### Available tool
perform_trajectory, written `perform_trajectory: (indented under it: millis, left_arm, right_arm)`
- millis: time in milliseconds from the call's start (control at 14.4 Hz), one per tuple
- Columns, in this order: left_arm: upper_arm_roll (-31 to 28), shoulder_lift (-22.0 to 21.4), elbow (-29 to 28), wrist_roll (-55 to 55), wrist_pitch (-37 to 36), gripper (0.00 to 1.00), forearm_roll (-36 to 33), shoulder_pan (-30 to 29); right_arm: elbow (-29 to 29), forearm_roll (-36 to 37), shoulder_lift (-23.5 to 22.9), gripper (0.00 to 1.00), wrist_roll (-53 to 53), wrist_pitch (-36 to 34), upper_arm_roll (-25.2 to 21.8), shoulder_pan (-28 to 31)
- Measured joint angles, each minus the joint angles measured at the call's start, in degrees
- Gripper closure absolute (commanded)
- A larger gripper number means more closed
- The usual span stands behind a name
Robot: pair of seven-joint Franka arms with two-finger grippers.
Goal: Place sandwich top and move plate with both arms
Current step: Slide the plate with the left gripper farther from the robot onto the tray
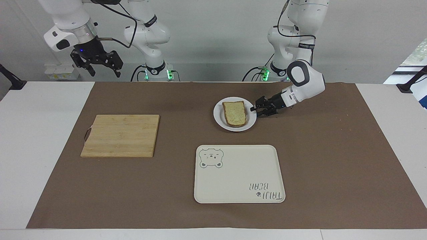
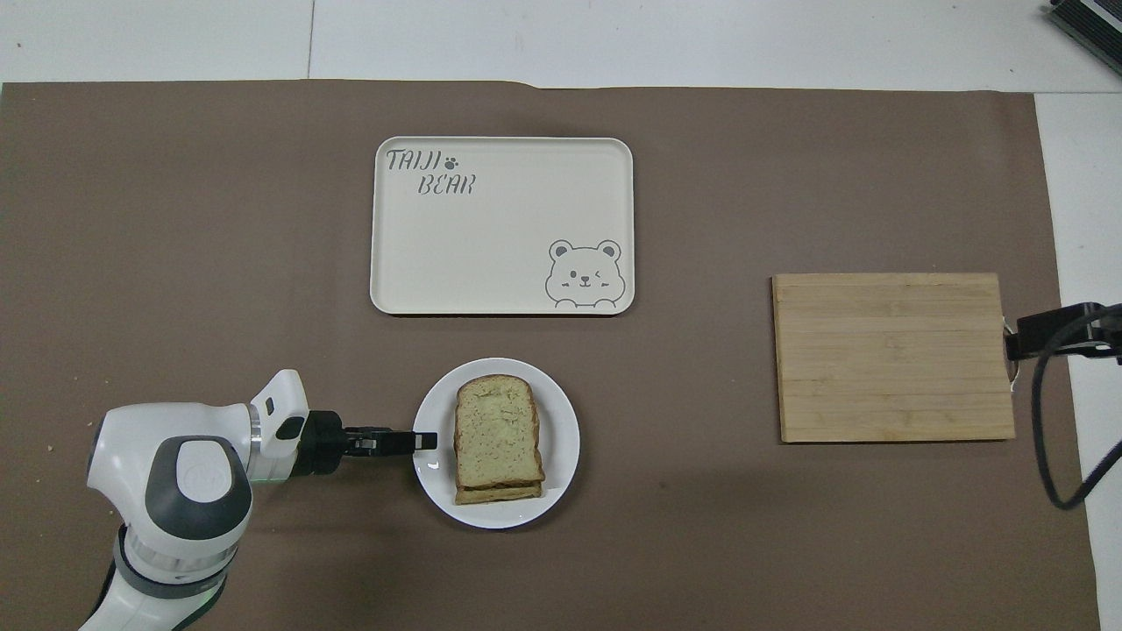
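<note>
The sandwich top (image 1: 235,113) (image 2: 497,429), a pale green-speckled slice with a brown crust, lies on another slice on the small white plate (image 1: 218,115) (image 2: 561,438). My left gripper (image 1: 254,110) (image 2: 427,440) slants downward at the plate's rim, on the side toward the left arm's end of the table. Its tip overlaps the rim in the overhead view. My right gripper (image 1: 103,71) hangs open and empty, high over the right arm's end of the table.
A cream tray with a bear drawing (image 1: 238,173) (image 2: 500,228) lies farther from the robots than the plate. A wooden cutting board (image 1: 120,135) (image 2: 894,355) sits toward the right arm's end. Brown paper covers the table.
</note>
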State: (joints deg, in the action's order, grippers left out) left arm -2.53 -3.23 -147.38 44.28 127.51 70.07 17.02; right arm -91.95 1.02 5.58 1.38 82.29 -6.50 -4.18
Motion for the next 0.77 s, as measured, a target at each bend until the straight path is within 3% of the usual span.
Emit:
perform_trajectory:
  millis: [139, 279, 766]
  left_arm:
    - [-0.01, 0.03, -0.39, 0.00, 0.13, 0.88, 0.02, 0.06]
    - [-0.01, 0.04, -0.84, 0.03, 0.20, 1.00, 0.02, 0.06]
    - [-0.12, -0.13, -1.00, 0.03, -0.09, 1.00, 0.61, 0.08]
  right_arm:
    - [0.00, 0.18, -0.06, 0.00, 0.00, 0.03, 0.00, 0.00]
    - [0.00, 0.28, -0.09, 0.00, 0.00, 0.04, 0.00, 0.00]
    - [-0.30, 0.28, -0.09, 0.00, -0.05, 0.21, 0.00, 0.00]
